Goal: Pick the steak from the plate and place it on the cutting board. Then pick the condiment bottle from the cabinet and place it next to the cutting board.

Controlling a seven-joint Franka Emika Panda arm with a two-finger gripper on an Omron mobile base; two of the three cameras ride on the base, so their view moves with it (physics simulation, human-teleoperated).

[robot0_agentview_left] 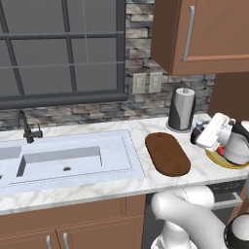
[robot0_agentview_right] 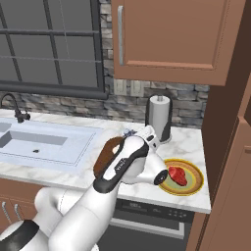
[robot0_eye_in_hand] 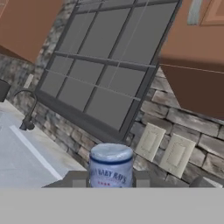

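Cabinet [robot0_agentview_right: 171, 34] up on the far wall looks shut from both base views, and I've got the condiment bottle [robot0_eye_in_hand: 110, 165] in hand, so I'd call this the carry part of the bottle step. Down on the marble counter [robot0_agentview_left: 121, 181], the cutting board [robot0_agentview_left: 168, 154] lies bare between the sink [robot0_agentview_left: 63, 160] on its left and the plate [robot0_agentview_right: 192, 182] on its right, with the paper towel roll [robot0_agentview_left: 181, 109] standing behind it near the wall.

Weird bit: the steak [robot0_agentview_right: 177, 175] is sitting on the plate, not on the board, so as far as I can judge that first step isn't done.

The gripper [robot0_agentview_left: 199, 133] hangs above the counter between the board and the plate, jaws clamped on the bottle. In the hand view the blue cap and the label sit right between the finger tips, with the camera looking out at the window [robot0_eye_in_hand: 105, 65] and the wall outlets [robot0_eye_in_hand: 164, 146].

Next move, I reckon: bring the bottle down onto bare counter just beside the board, upright, without nudging the plate or the towel roll, then let go. After that the steak needs doing.
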